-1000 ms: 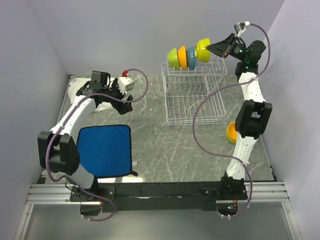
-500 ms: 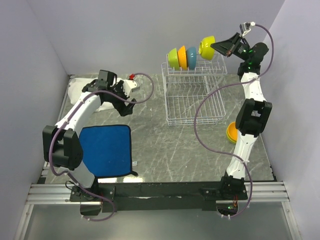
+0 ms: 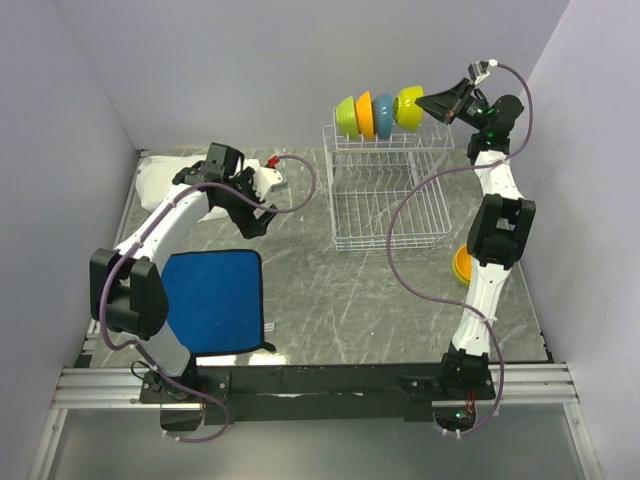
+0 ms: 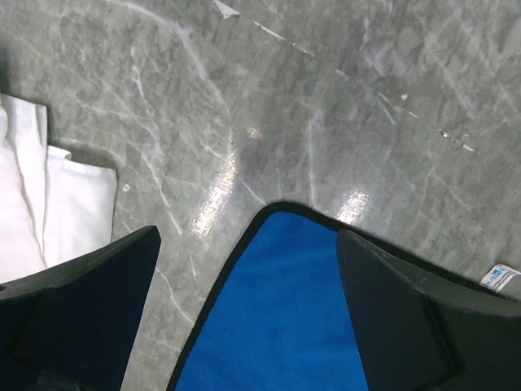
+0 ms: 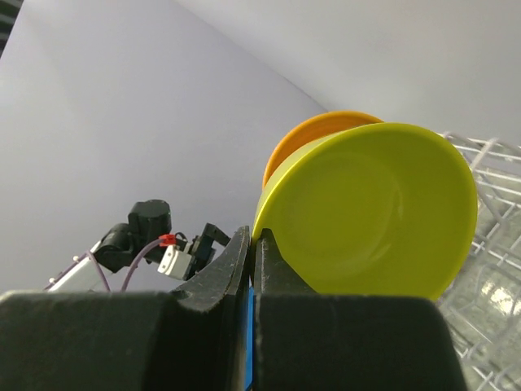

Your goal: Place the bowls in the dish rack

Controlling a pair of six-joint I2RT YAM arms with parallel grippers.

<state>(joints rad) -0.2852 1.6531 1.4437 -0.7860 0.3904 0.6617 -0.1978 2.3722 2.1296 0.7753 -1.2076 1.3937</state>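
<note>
The white wire dish rack (image 3: 385, 215) stands at the back middle. On its upper shelf lime green (image 3: 346, 117), orange (image 3: 365, 115) and blue (image 3: 384, 113) bowls stand on edge in a row. My right gripper (image 3: 436, 103) is shut on the rim of a yellow bowl (image 3: 408, 105) at the row's right end. In the right wrist view the gripper (image 5: 254, 244) pinches the yellow bowl's rim (image 5: 366, 212), with the orange bowl (image 5: 309, 134) behind. My left gripper (image 3: 256, 214) is open and empty over the far corner of the blue mat (image 4: 285, 318).
An orange-and-yellow bowl (image 3: 461, 265) sits on the table at the right, partly hidden by the right arm. A white cloth (image 3: 156, 180) lies at the back left, also in the left wrist view (image 4: 41, 204). The blue mat (image 3: 212, 300) lies front left.
My right gripper lifted the yellow bowl, then lowered it against the blue bowl in the row. My left gripper moved slightly nearer, toward the mat's far corner.
</note>
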